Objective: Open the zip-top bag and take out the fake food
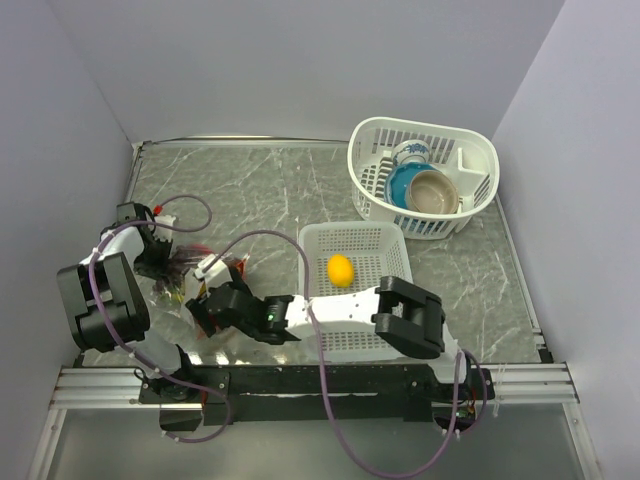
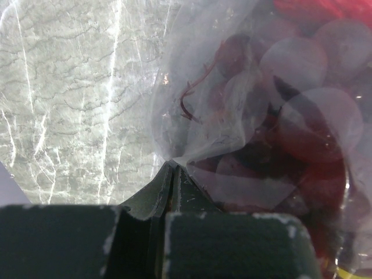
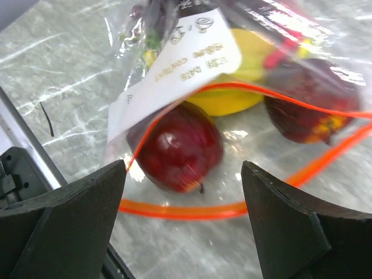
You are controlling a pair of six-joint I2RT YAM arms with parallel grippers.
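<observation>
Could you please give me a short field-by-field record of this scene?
left gripper: shut on bag plastic
right gripper: open, facing bag mouth
zipper: open
in bag: apple, grapes, yellow piece
out of bag: yellow fruit, in near basket
far basket: bowls

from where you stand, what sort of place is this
Probably a robot lab test cell, not a kitchen: blank walls box in a marble-look table, a left arm and right arm are bolted to a rail at its edge, and a bag holds toy-looking fruit.
</observation>
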